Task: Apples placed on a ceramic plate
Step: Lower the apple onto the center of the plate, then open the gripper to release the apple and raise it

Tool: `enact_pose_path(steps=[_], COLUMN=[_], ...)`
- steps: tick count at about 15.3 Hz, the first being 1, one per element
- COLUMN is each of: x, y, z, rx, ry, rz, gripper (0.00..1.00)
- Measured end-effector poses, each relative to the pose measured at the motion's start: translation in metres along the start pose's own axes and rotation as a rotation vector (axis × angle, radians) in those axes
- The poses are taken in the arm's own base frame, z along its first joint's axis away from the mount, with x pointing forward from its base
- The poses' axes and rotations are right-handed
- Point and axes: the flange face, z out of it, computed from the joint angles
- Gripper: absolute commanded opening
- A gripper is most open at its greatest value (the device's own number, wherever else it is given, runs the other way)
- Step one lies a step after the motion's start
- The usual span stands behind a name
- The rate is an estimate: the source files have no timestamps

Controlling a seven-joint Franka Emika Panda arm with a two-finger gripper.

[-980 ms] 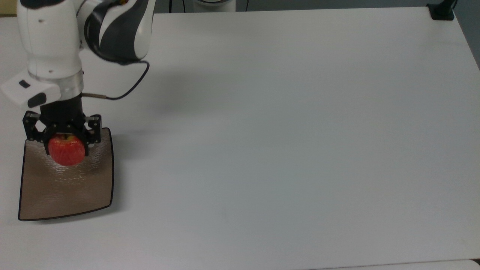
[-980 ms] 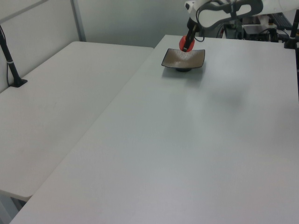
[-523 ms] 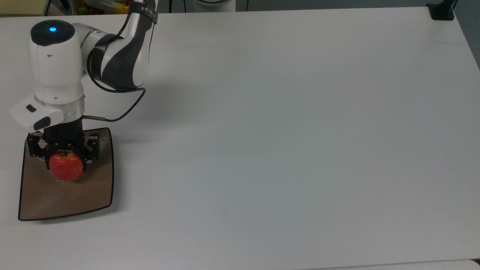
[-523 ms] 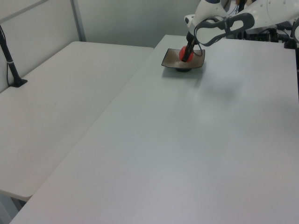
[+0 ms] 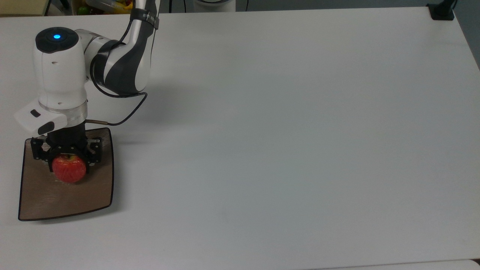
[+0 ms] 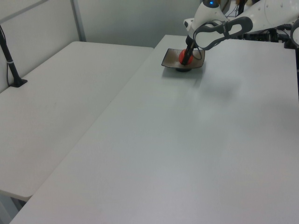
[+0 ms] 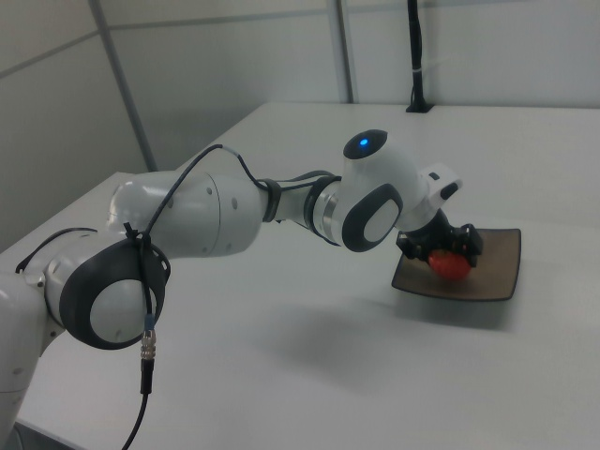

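Note:
A small glossy red apple [image 5: 68,170] sits low over the far half of the square tan-brown plate [image 5: 67,198], which lies near the top view's left table edge. My gripper [image 5: 68,165] points down at a slant and is shut on the apple, one black finger on each side. In the left view the apple [image 6: 182,57] and gripper [image 6: 185,58] are over the plate [image 6: 169,61] at the far end of the table. The right view has the apple [image 7: 451,266] resting at or just above the plate [image 7: 497,274] under the gripper [image 7: 447,251]; I cannot tell if they touch.
The white arm [image 5: 120,63] reaches in from the top view's upper left, with a black cable [image 5: 127,110] looping beside the plate. A black clamp [image 5: 441,11] stands at the top view's far right corner. In the left view a second table [image 6: 56,107] adjoins.
The gripper has come down with the apple, from well above the plate's far edge to low over the plate. The plate has stayed put.

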Motion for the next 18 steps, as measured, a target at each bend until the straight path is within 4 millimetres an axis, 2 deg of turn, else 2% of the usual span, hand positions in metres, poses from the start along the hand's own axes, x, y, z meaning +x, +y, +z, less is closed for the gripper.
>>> enact_pose_path(steps=[1, 8, 11, 14, 17, 18], x=[0.0, 0.0, 0.004, 0.021, 0.032, 0.034], y=[0.0, -0.003, -0.002, 0.0, -0.002, -0.005], z=[0.001, 0.003, -0.005, -0.043, -0.098, -0.128], rx=[0.0, 0.003, 0.0, -0.008, 0.007, 0.034], ry=[-0.001, -0.003, 0.009, 0.058, 0.089, 0.069], rz=[0.0, -0.002, -0.003, 0.002, 0.055, 0.085], gripper=[1.0, 1.0, 1.0, 1.0, 1.0, 1.0])
